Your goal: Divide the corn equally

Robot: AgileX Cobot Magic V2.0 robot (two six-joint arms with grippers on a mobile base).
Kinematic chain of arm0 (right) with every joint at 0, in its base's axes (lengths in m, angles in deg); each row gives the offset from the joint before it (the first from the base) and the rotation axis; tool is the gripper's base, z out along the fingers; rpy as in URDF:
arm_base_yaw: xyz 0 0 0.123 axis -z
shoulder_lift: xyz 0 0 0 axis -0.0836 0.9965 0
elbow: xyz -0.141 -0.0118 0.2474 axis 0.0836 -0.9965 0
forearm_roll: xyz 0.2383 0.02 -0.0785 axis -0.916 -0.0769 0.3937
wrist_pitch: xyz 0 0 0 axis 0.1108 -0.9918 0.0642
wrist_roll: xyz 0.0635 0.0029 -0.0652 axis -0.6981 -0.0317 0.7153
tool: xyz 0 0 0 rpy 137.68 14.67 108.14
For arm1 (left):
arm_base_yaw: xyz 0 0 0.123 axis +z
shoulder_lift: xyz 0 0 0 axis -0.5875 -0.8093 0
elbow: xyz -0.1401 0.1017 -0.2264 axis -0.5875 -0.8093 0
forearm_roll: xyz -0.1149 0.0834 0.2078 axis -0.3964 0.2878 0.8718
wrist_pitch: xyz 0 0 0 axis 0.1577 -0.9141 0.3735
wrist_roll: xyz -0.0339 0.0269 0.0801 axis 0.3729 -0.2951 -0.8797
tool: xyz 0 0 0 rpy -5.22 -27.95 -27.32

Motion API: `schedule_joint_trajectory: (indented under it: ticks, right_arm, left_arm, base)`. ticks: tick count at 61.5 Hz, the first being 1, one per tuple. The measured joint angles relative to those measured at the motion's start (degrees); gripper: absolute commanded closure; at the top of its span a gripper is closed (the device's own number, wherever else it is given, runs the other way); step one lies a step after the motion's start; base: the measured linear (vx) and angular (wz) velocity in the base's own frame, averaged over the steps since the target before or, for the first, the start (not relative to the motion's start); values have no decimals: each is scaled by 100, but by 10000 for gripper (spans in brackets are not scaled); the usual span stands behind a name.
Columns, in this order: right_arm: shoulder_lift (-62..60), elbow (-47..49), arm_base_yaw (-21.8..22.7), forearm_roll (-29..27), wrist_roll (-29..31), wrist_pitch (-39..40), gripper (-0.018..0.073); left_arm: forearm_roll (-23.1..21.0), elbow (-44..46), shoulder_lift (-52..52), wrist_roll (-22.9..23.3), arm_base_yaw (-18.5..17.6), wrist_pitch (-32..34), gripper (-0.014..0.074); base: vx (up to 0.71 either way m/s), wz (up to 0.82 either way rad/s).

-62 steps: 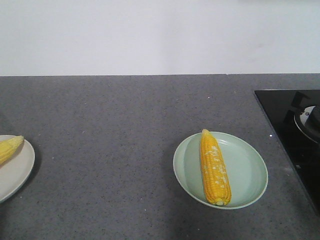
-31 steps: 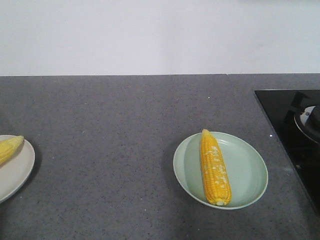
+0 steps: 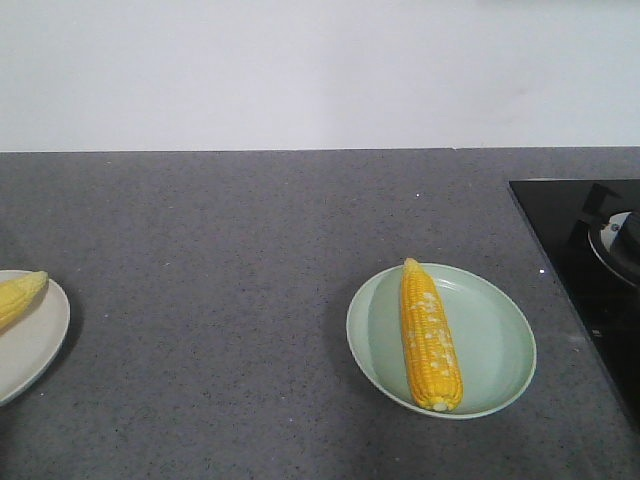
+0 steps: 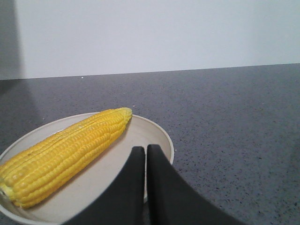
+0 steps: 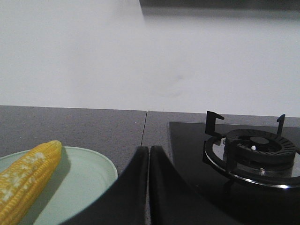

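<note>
No change since a second ago: at left frame edge one yellow corn cob (image 3: 20, 296) lies on the beige plate (image 3: 35, 345), at lower right another (image 3: 430, 336) on the pale green plate (image 3: 495, 345), both black grippers (image 4: 144, 154) (image 5: 148, 153) closed empty, suggesting distribution looks complete.

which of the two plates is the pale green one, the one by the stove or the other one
The pale green plate is the one beside the black stove, holding a corn cob. The other plate, at the counter's left edge, is off-white and holds its own cob.
</note>
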Motion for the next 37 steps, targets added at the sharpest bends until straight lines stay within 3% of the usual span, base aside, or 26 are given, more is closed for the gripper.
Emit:
schedule_joint_trajectory:
  ticks: [37]
  right_arm:
    - [0,0,0,11,-6,7,564]
  left_arm:
    - [0,0,0,0,0,0,603]
  base:
    - [0,0]
